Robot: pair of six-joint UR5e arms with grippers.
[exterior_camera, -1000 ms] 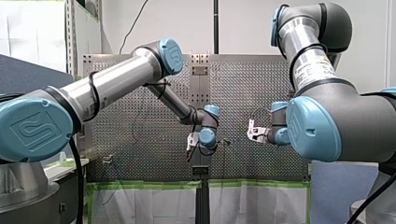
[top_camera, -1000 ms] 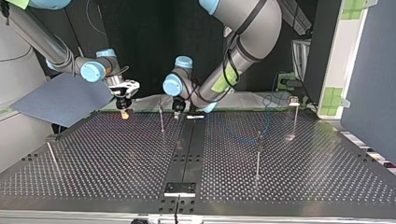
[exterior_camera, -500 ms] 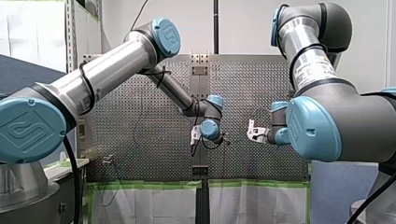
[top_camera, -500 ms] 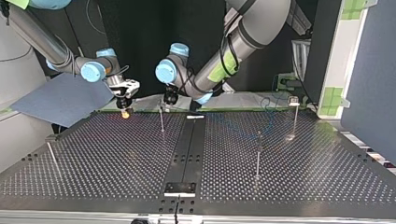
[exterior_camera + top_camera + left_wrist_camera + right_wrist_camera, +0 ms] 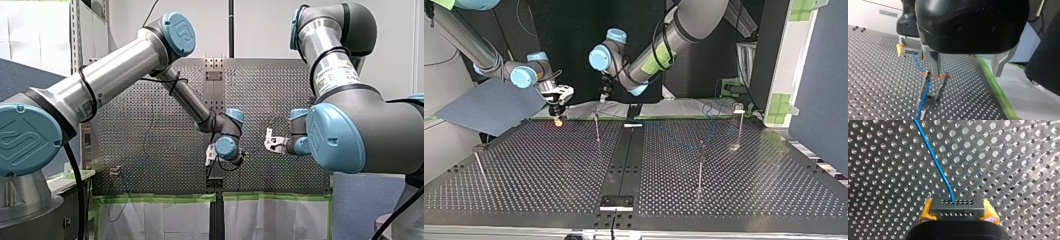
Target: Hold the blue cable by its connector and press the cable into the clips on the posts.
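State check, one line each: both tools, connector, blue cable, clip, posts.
connector: clamped between yellow pads.
right tool: shut on connector.
left tool: open, empty.
orange clip: on a post top, cable at it; seated or not, cannot tell.
blue cable: plugged into connector, running to the orange clip.
posts: upright.

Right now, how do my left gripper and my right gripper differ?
My left gripper is open and empty; my right gripper is shut on the connector of the blue cable. My left gripper's fingers are bare metal; my right gripper's have yellow pads. Both have two fingers.
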